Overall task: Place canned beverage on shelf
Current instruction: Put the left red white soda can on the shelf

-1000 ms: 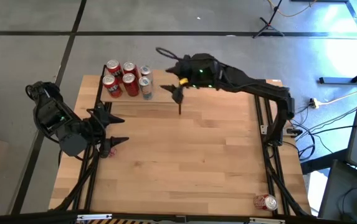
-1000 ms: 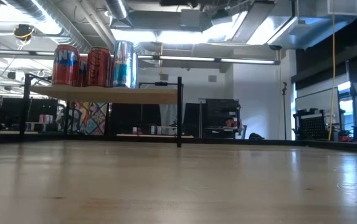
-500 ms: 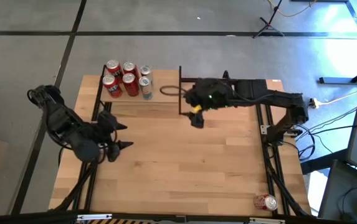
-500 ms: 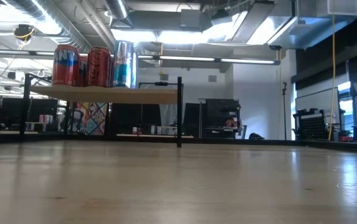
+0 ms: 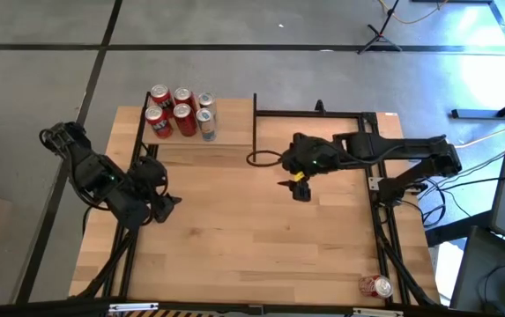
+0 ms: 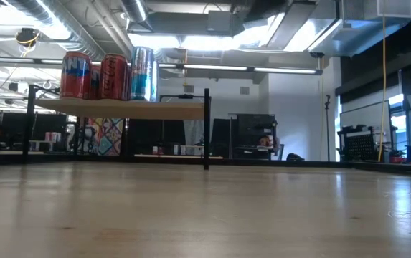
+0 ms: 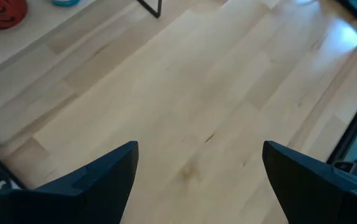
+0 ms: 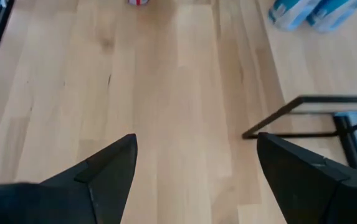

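Red cans (image 5: 172, 112) stand on the shelf (image 5: 226, 132); right gripper (image 5: 298, 188) beside it and left gripper (image 5: 162, 204) both gape wide, empty.

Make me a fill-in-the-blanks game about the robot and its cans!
1. The number of cans standing on the shelf is ____.
2. One more can lies on the table near the ____ arm's side.
3. The left pincer is open and holds ____.
4. The right pincer has its fingers spread ____.

Missing words: six; right; nothing; open
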Action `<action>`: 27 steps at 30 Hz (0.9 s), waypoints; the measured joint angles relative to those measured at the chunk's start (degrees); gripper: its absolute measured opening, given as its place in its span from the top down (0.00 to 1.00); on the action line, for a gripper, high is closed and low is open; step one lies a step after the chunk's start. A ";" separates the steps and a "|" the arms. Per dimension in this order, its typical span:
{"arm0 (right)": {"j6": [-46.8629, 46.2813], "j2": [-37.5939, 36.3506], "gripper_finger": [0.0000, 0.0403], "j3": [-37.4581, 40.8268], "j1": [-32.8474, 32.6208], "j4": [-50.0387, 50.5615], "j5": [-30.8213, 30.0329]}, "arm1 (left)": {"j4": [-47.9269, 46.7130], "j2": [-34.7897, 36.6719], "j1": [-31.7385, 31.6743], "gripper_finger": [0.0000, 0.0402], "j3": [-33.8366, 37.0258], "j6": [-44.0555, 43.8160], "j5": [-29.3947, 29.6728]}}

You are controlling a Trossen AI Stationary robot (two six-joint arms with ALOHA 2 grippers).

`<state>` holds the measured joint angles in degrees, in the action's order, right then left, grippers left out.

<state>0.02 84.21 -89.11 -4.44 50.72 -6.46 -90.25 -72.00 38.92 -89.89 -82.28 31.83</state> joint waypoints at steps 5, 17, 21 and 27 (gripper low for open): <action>-1.86 -1.21 0.21 1.58 -0.96 0.60 -0.03 | 0.19 0.01 -1.71 0.16 0.35 0.81 -1.70; -1.06 -1.19 0.21 1.60 -0.77 -0.02 -4.76 | 0.27 1.41 -8.90 0.03 7.53 4.46 -15.18; -1.04 -1.19 0.21 1.60 -0.77 -0.04 -4.97 | 2.63 1.12 -8.92 0.04 8.56 4.80 -16.57; -1.13 -1.14 0.21 1.60 -0.79 0.25 -4.51 | 0.35 1.27 -9.96 0.04 10.73 4.61 -19.85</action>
<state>-1.11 83.07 -87.50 -5.23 50.97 -10.96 -89.90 -70.73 28.96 -79.16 -77.67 11.97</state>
